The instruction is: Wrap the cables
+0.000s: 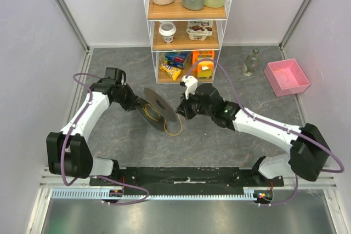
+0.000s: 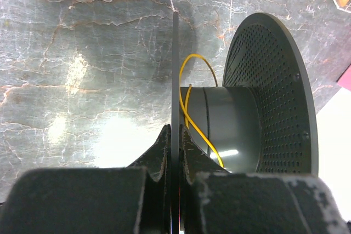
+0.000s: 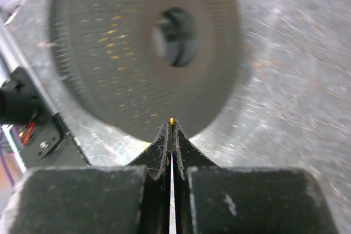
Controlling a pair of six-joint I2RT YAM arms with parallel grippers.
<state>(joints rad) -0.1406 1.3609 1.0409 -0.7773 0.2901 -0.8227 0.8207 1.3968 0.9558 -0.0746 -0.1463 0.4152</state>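
Observation:
The dark grey spool (image 1: 160, 108) stands on edge mid-table. My left gripper (image 1: 135, 106) is shut on its thin near flange (image 2: 175, 69); the fingers (image 2: 160, 146) clamp the flange edge in the left wrist view. The thin yellow cable (image 2: 189, 114) runs loosely around the spool's core (image 2: 230, 130), beside the perforated far flange (image 2: 274, 97). In the top view a loose cable loop (image 1: 174, 131) hangs below the spool. My right gripper (image 1: 184, 111) is just right of the spool, shut on the cable's end (image 3: 172, 120), which pokes out at the fingertips, in front of the blurred flange (image 3: 148, 53).
A white wire shelf (image 1: 187, 15) with bottles, cups and snack packs stands at the back centre. A small glass bottle (image 1: 251, 63) and a pink tray (image 1: 287, 76) sit at the back right. Grey walls close in both sides.

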